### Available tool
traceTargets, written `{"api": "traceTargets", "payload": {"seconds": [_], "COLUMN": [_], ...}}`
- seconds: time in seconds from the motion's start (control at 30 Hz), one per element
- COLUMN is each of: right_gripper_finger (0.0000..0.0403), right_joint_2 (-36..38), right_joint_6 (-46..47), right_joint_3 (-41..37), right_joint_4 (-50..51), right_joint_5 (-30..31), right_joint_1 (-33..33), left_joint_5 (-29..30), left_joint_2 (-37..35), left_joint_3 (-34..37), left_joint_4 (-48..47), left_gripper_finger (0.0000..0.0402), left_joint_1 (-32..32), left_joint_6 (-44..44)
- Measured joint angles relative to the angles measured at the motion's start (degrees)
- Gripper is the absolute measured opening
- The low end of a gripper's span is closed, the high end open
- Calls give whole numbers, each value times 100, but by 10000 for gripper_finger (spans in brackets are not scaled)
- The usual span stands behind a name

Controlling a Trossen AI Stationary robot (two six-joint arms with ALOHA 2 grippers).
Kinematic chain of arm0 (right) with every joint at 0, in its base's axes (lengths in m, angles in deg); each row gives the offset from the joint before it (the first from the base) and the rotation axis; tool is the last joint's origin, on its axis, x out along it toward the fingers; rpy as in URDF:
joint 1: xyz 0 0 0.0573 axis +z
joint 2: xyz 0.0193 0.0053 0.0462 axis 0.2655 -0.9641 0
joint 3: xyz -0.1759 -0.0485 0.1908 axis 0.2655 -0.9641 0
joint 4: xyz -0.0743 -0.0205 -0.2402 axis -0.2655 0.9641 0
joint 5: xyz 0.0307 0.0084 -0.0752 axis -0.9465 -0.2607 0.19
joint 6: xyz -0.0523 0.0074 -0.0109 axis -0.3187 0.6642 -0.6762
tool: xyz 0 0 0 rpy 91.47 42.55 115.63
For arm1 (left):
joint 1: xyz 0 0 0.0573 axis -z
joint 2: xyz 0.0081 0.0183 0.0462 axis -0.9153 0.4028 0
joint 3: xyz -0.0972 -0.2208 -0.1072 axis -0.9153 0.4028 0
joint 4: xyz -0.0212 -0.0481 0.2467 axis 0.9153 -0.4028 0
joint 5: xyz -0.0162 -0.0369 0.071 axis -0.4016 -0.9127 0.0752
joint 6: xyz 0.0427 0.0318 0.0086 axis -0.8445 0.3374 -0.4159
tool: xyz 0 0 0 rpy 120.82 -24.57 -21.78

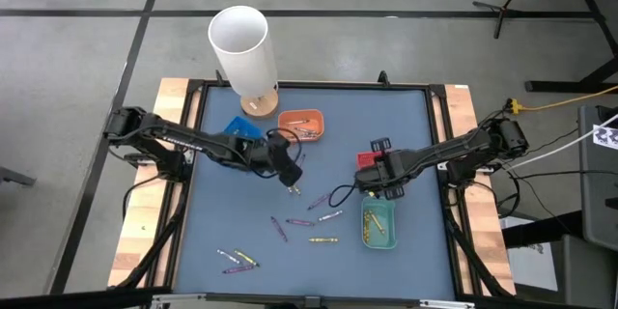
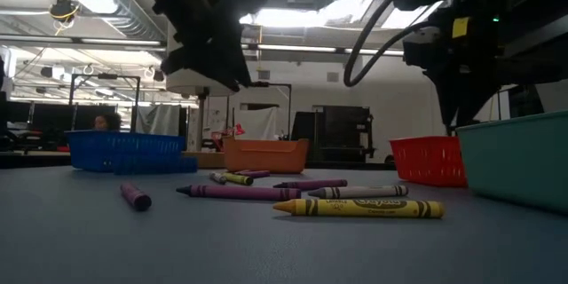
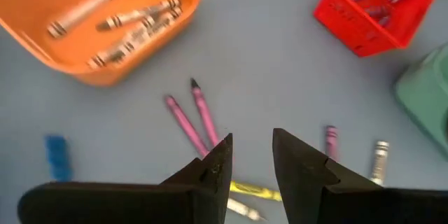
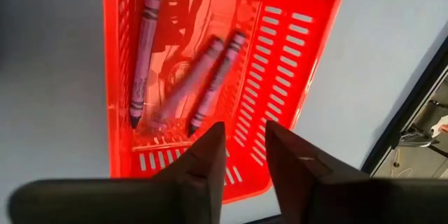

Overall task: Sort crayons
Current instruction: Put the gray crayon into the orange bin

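Fingers of the right hand (image 4: pixel 241 157) stand a narrow gap apart with nothing between them, poised over the red tray (image 4: pixel 294 56), which holds three purple/magenta crayons (image 4: pixel 210 84); one of these looks blurred. In the high view this hand (image 1: pixel 372 182) sits at the red tray (image 1: pixel 368 159), just above the green tray (image 1: pixel 379 224), where a few yellow crayons (image 1: pixel 377 218) lie. The left hand (image 3: pixel 250 155) is likewise parted by a narrow gap and empty, hanging over loose crayons on the blue worktop (image 1: pixel 406 126): two magenta ones (image 3: pixel 192 115) lie side by side just ahead of its fingertips, and a yellow one (image 3: pixel 255 192) shows below them. From above, the left hand (image 1: pixel 290 176) hovers near the middle of the worktop, just below the orange tray (image 1: pixel 301 124), which carries several pale grey-white crayons (image 3: pixel 133 24). More crayons lie scattered across the near half of the worktop, purple and yellow mixed (image 1: pixel 309 222), with a small cluster at the near left (image 1: pixel 237 261). A blue tray (image 1: pixel 241 128) sits beside the orange one, behind the left arm.
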Motion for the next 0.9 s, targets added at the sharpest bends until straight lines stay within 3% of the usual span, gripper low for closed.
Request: {"api": "traceTargets", "payload": {"seconds": [0.2,0.47,0.9], "right_gripper_finger": [121,122,122], "right_joint_2": [0,0,0], "right_joint_6": [0,0,0], "right_joint_3": [0,2,4], "right_joint_4": [-49,-136,-280], "right_joint_5": [-28,-74,-82], "right_joint_1": [0,11,11], "left_joint_5": [7,0,46], "left_joint_2": [66,689,1412], "left_joint_3": [0,0,0], "left_joint_4": [-1,-18,-17], "left_gripper_finger": [88,88,88], "left_joint_1": [406,856,772], "left_joint_6": [1053,2248,2818]}}
